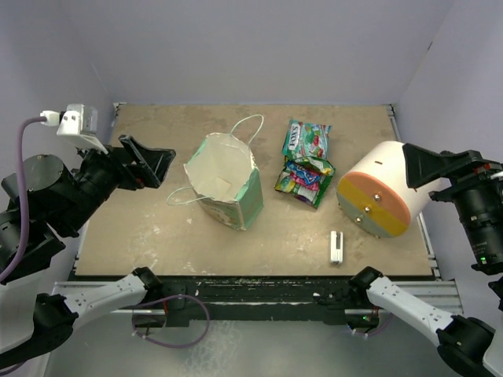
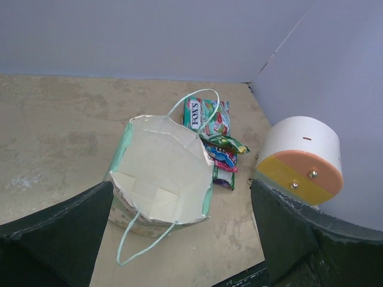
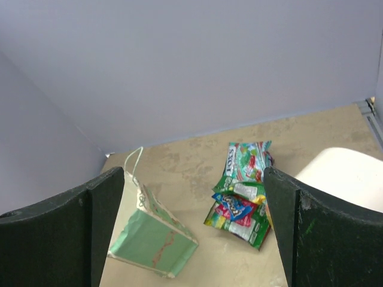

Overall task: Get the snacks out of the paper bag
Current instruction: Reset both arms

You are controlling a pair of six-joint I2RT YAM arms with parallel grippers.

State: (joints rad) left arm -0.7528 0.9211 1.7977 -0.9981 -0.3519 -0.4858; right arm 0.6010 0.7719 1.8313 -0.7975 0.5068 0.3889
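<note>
Left gripper (image 1: 156, 165) is spread wide, holds nothing, touches nothing, and hangs left of the small mint-green paper bag (image 1: 228, 179). Right gripper (image 1: 410, 166) is also spread wide with nothing in it, at the far-right side of the big cream cylinder with orange-and-yellow end (image 1: 377, 192); whether they touch, cannot tell. The bag sits mid-worktop (image 1: 141, 236), leaning, with its open white mouth facing up and toward the left gripper; one string loop lies at the far side, the other at the near-left. The glossy candy packets (image 1: 305, 163) lie in an overlapped pile outside the bag, just to its right, between bag and cylinder. The green packet with white lettering (image 1: 306, 139) lies flat at the far end, long axis near-to-far. A small white stick (image 1: 336, 247) lies near the front edge.
</note>
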